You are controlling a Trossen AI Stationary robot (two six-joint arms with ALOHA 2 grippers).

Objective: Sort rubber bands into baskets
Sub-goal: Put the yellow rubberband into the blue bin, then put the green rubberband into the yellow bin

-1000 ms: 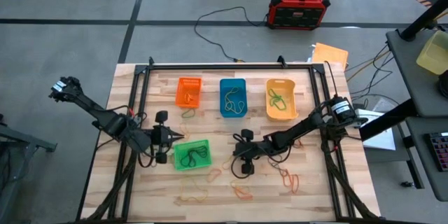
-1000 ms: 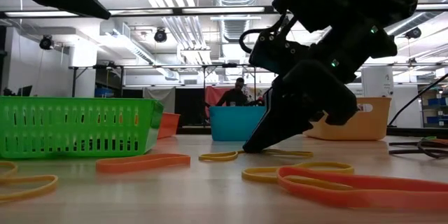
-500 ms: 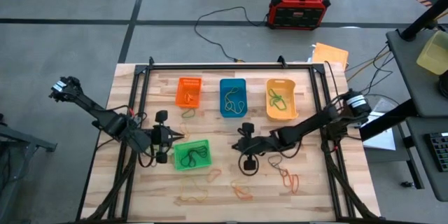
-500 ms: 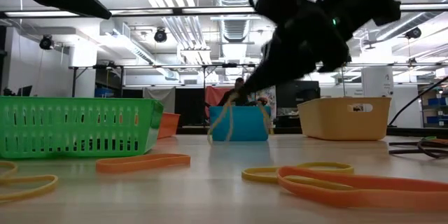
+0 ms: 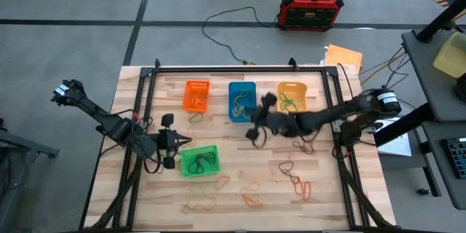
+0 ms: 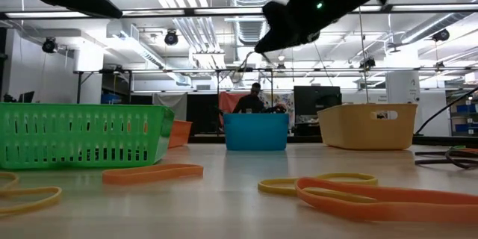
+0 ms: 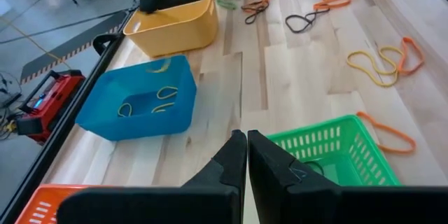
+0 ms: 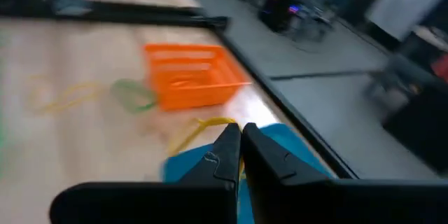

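Table: I see a light wooden slatted top [image 5: 233, 196] with four small plastic baskets on it and loose elastic loops scattered over its near half.
Right gripper: [image 5: 254, 126] raised above the table, between the blue rectangular plastic basket [image 5: 242, 101] and the yellow-orange rectangular plastic basket [image 5: 292, 103], right at the blue one's edge. In the right wrist view its two dark fingers [image 8: 227, 155] are pressed together, pinching a thin yellow rubber band [image 8: 199, 130] that trails out ahead of the tips.
Left gripper: [image 5: 183, 140] waiting just beside the bright green rectangular slotted basket [image 5: 199, 160]. Its fingers [image 7: 238, 159] sit pressed together with nothing between them.
Blue basket contents: several yellow loops [image 7: 143, 103] lying on the floor of it.
Yellow-orange basket contents: green loops [image 5: 290, 103] inside.
Green basket contents: dark loops [image 5: 204, 162] inside.
Orange rectangular slotted basket: [image 5: 196, 95] leftmost in the far row; something orange lies inside. One greenish loop [image 5: 196, 118] lies on the wood just in front of it.
Loose bands: orange, yellow and dark loops [image 5: 251, 195] lie on the wood nearer than the baskets; in the low view a broad orange band [image 6: 151, 172] lies flat beside the green basket.
Beyond the table: red-and-black box [image 5: 311, 7] on the floor with a black cable [image 5: 229, 20] running from it; a person [image 6: 254, 101] shows far off in the low view.
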